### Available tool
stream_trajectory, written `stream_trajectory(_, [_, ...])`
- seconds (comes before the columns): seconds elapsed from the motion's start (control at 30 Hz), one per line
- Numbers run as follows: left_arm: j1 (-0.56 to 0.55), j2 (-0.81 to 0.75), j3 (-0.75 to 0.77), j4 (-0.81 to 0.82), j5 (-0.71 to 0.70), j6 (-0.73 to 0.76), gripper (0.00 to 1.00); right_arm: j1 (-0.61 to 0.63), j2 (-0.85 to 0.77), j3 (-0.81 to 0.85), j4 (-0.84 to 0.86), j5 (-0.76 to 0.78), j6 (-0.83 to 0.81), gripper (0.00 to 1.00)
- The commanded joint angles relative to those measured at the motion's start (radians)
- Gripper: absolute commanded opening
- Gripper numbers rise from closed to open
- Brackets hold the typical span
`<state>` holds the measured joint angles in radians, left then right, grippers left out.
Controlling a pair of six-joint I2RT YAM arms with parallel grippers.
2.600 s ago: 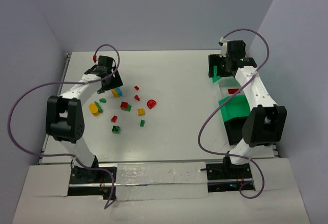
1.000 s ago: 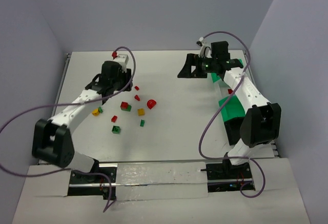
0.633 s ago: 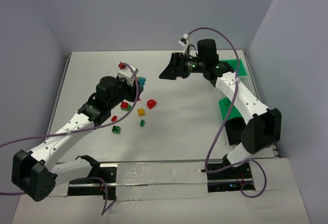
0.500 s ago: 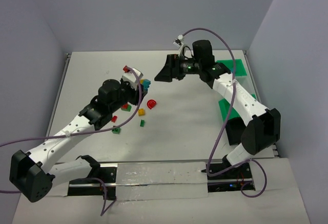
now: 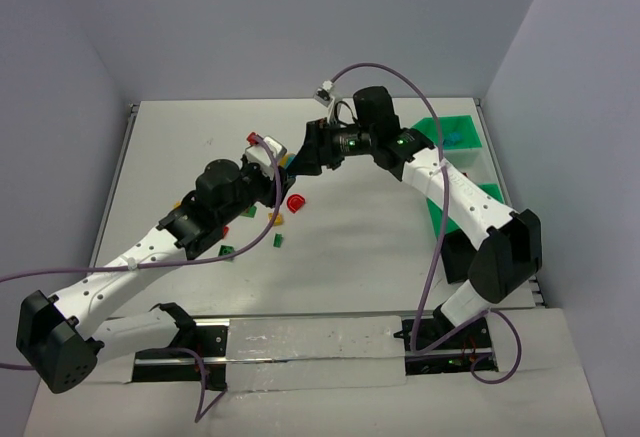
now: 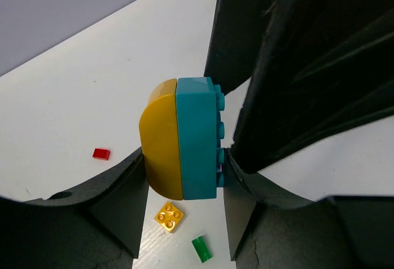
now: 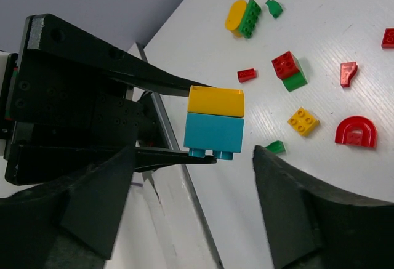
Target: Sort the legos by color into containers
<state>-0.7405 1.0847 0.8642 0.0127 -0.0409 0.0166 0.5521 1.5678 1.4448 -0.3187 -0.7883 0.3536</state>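
The left gripper [image 6: 184,180] is clamping a yellow-and-teal lego stack [image 7: 214,127] (up off the table). The right gripper [image 7: 194,152] is hanging open either side of it, with the green containers [image 5: 455,135] sitting at three o'clock.

We log: left arm [image 5: 120,267], right arm [image 5: 455,187] white-shelled, black joints; left claw [image 6: 184,176], right claw [image 7: 191,213] matte black; purple cables [image 5: 375,65].
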Motion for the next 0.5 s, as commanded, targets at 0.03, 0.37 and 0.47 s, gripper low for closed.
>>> stream_trajectory(0.03, [-0.014, -0.021, 0.038, 0.071, -0.006, 0.007, 0.28, 0.009, 0.026, -0.001, 0.009, -0.009, -0.007, 0.74])
stream_trajectory(0.37, [-0.025, -0.017, 0.054, 0.066, 0.009, -0.002, 0.33, 0.01, 0.03, -0.007, 0.025, -0.012, 0.004, 0.48])
stream_trajectory(0.47, [-0.028, -0.014, 0.05, 0.066, 0.011, -0.003, 0.41, 0.009, 0.029, -0.009, 0.032, -0.034, 0.007, 0.36])
